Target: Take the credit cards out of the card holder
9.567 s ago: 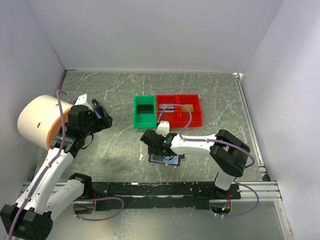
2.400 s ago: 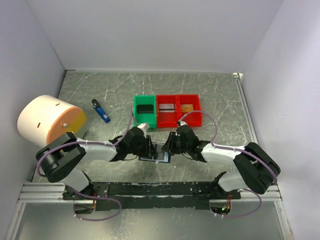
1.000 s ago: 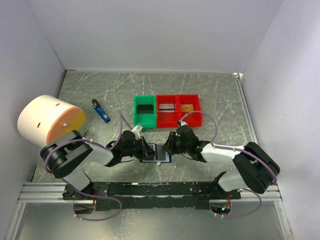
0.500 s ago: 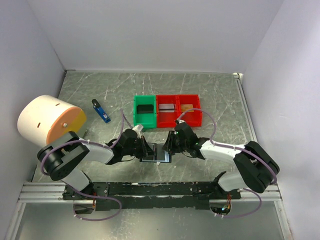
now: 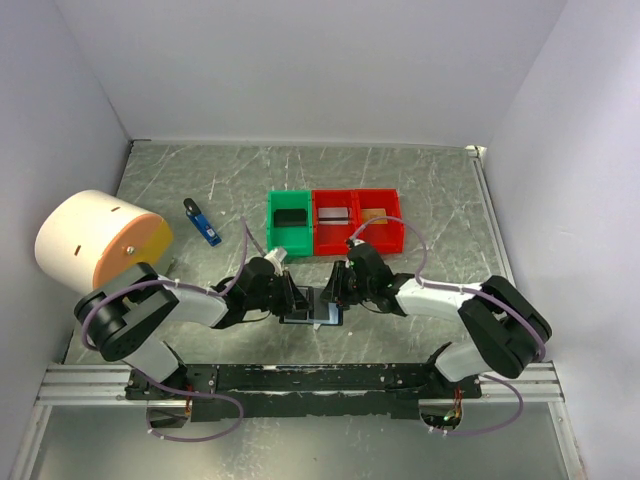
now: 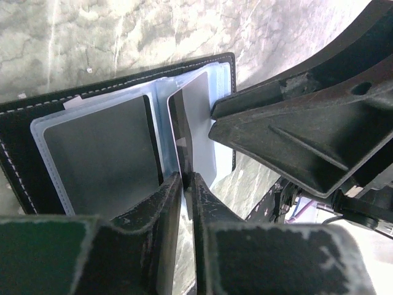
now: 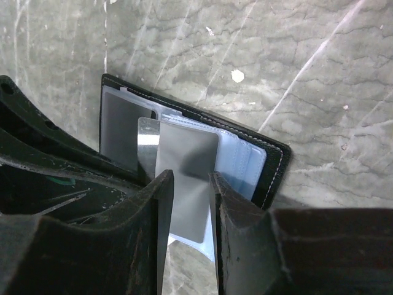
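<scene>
fingers (image 6: 153, 233) of the left gripper (image 6: 185, 184) sit almost together on a raised card (image 6: 222, 110) edge, grip unclear; the right gripper's (image 7: 189, 184) stand apart astride a grey credit card (image 7: 187, 153). the card holder (image 6: 15, 153) lies open between the arms; the card's long axis points toward the right fingers.

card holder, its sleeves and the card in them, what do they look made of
Card holder: black leather or imitation, matte, white stitching along the edge. Sleeves: thin soft plastic, pale blue, clear and glossy; contents show through. Card: probably rigid plastic, dark grey, smooth with a dull sheen.
</scene>
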